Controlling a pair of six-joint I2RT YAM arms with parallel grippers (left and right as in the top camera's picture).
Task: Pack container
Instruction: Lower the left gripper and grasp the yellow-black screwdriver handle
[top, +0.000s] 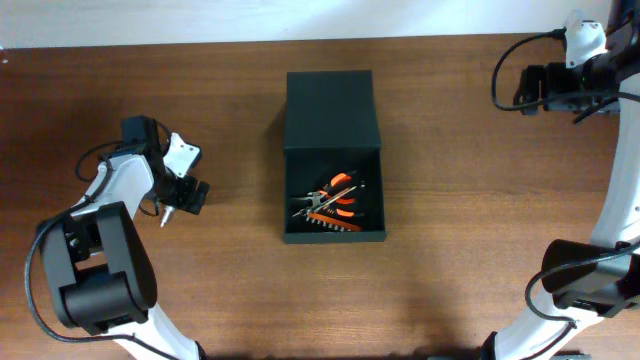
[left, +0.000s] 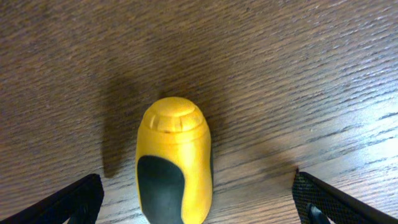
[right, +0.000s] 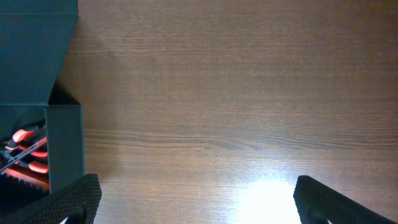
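The dark green container (top: 366, 235) stands open at the table's middle, its flap lid (top: 330, 108) laid back behind it. Orange-handled pliers (top: 335, 195) and an orange bit set lie inside. The container's corner also shows in the right wrist view (right: 65, 143). My left gripper (top: 178, 203) is open over a yellow and black screwdriver handle (left: 173, 162) that lies on the wood between the spread fingers, untouched; its metal tip (top: 163, 218) shows in the overhead view. My right gripper (right: 196, 199) is open and empty, high at the far right (top: 530, 85).
The wooden table (top: 470, 220) runs under everything. The left arm's base (top: 95, 270) stands at the front left, the right arm's base (top: 585, 275) at the front right. Cables loop near both arms.
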